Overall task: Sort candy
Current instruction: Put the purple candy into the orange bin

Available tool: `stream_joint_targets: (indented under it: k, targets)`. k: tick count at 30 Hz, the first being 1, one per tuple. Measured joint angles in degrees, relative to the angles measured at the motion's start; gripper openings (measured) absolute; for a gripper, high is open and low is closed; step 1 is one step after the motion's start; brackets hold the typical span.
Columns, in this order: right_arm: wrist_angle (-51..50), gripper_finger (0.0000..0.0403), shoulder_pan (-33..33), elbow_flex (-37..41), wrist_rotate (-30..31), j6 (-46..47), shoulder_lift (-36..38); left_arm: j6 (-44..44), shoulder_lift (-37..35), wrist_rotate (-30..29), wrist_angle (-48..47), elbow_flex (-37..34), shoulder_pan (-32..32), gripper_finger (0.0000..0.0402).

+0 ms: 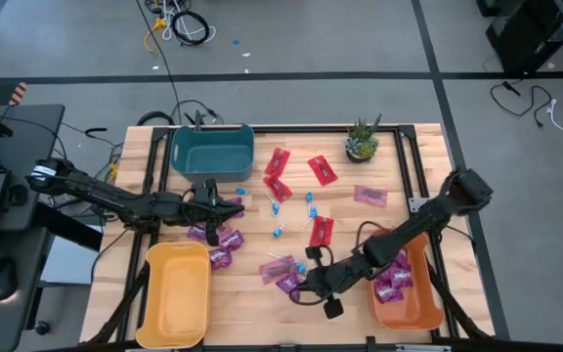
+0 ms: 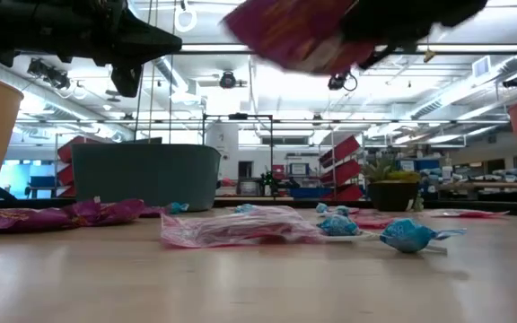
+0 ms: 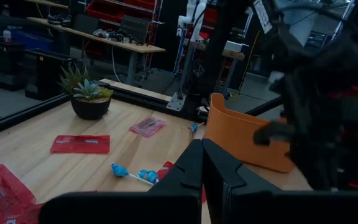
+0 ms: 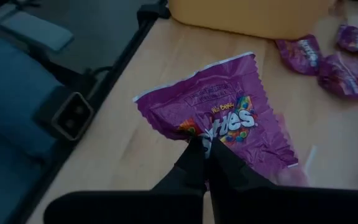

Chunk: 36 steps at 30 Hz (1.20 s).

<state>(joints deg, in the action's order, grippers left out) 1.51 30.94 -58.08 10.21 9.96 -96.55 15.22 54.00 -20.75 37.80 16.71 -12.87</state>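
The right end effector (image 4: pixel 205 149) pinches a crinkly, shiny purple packet (image 4: pixel 219 121) by its edge, lifting it above the pale wooden tabletop (image 1: pixel 252 313) near the front, between the yellow bin (image 1: pixel 174 293) and the orange bin (image 1: pixel 409 303). The left end effector (image 3: pixel 202 155) hangs with its fingers pressed together on nothing, near the teal bin (image 1: pixel 211 149). Flat red packets (image 1: pixel 322 169), small blue lollipops (image 1: pixel 280 231) on thin white sticks and more purple packets (image 1: pixel 225 240) lie scattered across the middle; a few purple ones sit in the orange bin.

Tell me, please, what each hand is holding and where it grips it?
The right hand pinches a purple Skittles packet at one edge. The left hand is shut on nothing.
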Motion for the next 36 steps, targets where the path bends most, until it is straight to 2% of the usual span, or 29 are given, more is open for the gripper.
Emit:
stream_joint_targets:
  k: [9, 18, 28, 31, 36]
  targets:
    - [-18.54, 0.0, 0.6, -0.04, -0.04, 14.76, 17.96, 0.02, 0.0, -0.01, 0.0, 0.0, 0.01, 0.0006]
    - [-37.26, 0.0, 4.86, -0.11, -1.35, 36.59, 32.08, 0.0, 0.0, -0.01, 0.0, 0.0, -0.01, 0.0006]
    - [-55.7, 0.0, 12.6, -0.11, -4.29, 57.91, 38.53, -0.2, 0.0, -0.64, 0.02, 0.0, 0.01, 0.0006]
    - [-61.25, 0.0, 14.63, -0.11, -5.95, 59.42, 38.71, -0.2, 0.0, -1.03, 0.02, 0.0, 0.01, 0.0006]
    - [-70.15, 0.0, 17.51, -0.11, -13.14, 60.79, 37.99, -0.22, 0.0, -1.26, 0.04, 0.0, 0.01, 0.0006]
